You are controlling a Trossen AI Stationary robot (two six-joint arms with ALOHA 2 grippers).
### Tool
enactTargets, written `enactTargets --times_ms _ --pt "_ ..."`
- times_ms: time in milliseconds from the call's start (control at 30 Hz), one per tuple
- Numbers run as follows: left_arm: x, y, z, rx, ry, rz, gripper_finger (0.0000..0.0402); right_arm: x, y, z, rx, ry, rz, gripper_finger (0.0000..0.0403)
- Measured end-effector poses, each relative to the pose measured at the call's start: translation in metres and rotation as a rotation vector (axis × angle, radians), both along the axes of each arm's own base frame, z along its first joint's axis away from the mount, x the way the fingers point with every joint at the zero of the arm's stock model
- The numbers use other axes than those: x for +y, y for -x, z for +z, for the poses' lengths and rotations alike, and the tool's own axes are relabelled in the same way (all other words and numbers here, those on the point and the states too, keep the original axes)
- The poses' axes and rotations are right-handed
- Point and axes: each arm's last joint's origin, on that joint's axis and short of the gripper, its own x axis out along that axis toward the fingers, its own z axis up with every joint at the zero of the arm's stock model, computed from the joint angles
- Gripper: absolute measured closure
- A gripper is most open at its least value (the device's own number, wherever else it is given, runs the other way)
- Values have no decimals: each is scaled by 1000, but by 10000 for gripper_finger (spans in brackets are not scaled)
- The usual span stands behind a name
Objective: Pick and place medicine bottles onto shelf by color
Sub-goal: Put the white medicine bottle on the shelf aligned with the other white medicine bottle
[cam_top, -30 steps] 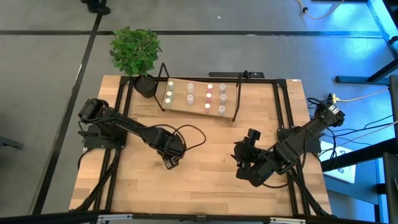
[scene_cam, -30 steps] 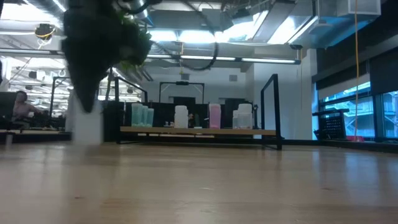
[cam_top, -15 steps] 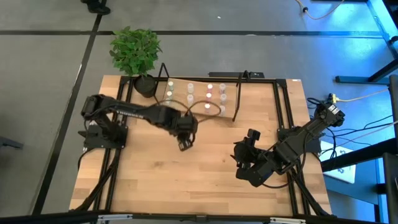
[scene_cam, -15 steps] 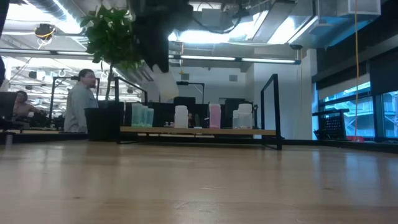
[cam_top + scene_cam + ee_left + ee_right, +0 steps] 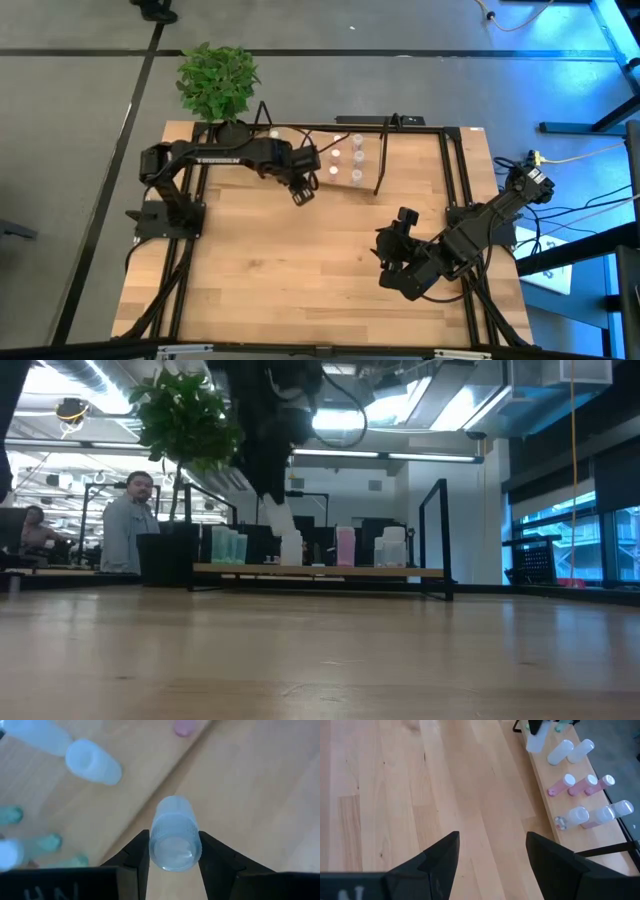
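A potted plant (image 5: pixel 218 82) stands at the tabletop's (image 5: pixel 250 290) far left corner. Just beside it, the left gripper (image 5: pixel 303 190) hangs at the near edge of the shelf (image 5: pixel 372 160), which lies along the tabletop's far edge. Its jaws are clenched on a white bottle (image 5: pixel 174 834), held clear of the board near the other white bottles (image 5: pixel 569 751). Farther right on the shelf stand the pink bottles (image 5: pixel 579 785), then clear ones at the right end.

The likely trouble is in the set-down: the carried bottle sits just beside a standing one, so a slightly off descent could tip its neighbour. Letting go before the base rests flat could topple it off the near edge.

The right gripper (image 5: pixel 392 262) waits over the tabletop right of the middle, jaws released and empty.
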Motion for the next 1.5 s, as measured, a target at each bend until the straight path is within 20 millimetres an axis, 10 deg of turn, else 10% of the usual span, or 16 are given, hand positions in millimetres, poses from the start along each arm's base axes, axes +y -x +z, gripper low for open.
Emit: enactTargets --times_ms 1500 --pt "47 -12 -34 63 -74 51 280 4 -4 1 27 31 128 171"
